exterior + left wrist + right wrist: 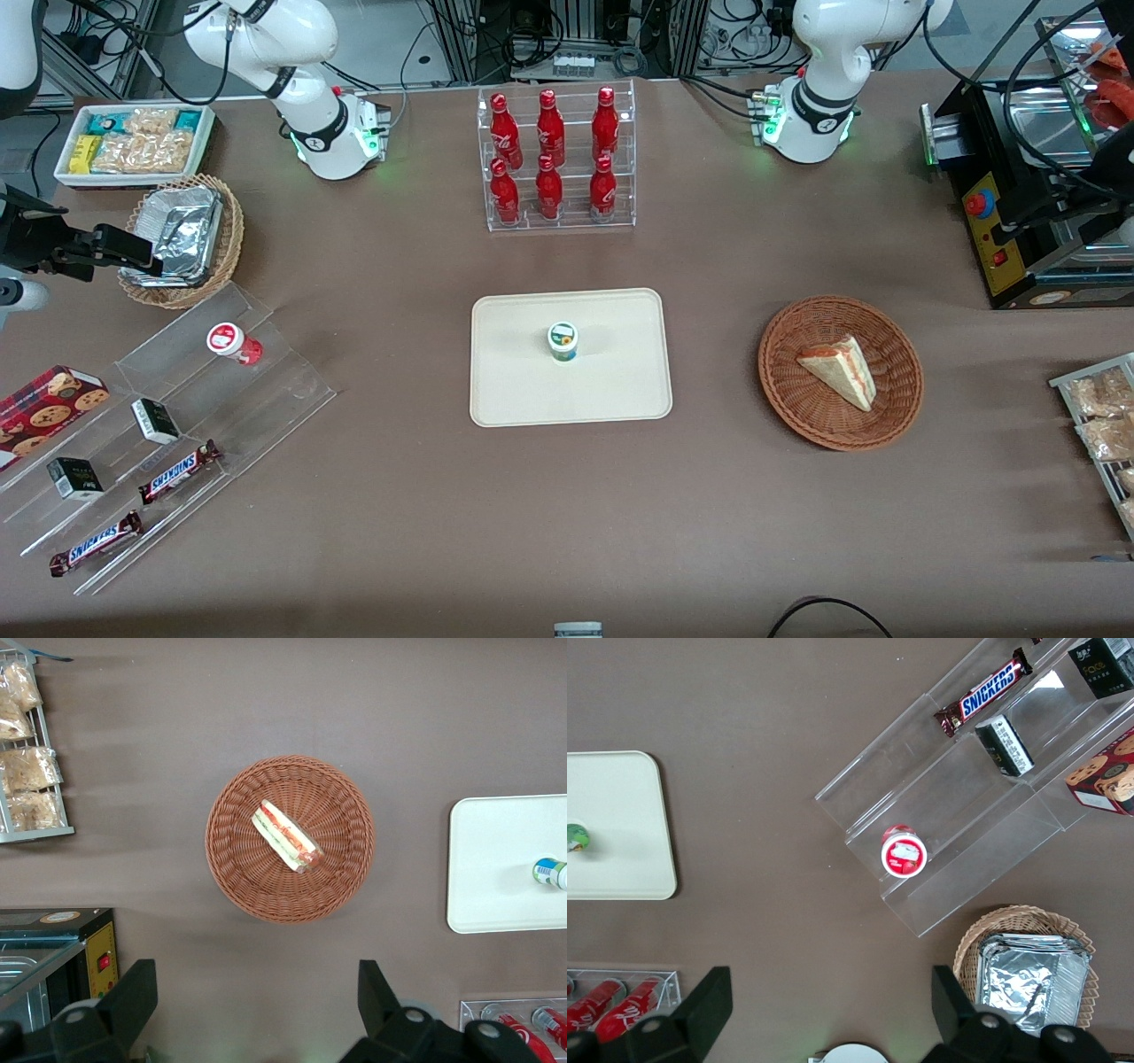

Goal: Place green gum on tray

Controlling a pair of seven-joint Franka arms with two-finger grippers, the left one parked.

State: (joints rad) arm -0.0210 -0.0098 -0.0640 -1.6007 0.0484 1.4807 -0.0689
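Note:
The green gum (563, 340) stands upright on the cream-beige tray (532, 390), near its middle, white lid up. It also shows in the right wrist view (576, 837) on the tray (620, 815), and in the left wrist view (551, 873) on the tray (496, 859). My right gripper (133, 251) is high above the table toward the working arm's end, over the foil-lined wicker basket (182, 239), well away from the tray. In the right wrist view the gripper (828, 1001) is open wide and empty.
A red-bodied canister (232, 341) stands on a clear stepped stand (266, 390) with Snickers bars (177, 471) and small dark boxes. A rack of cola bottles (558, 159) is farther from the camera than the tray. A wicker basket (886, 416) holds a sandwich.

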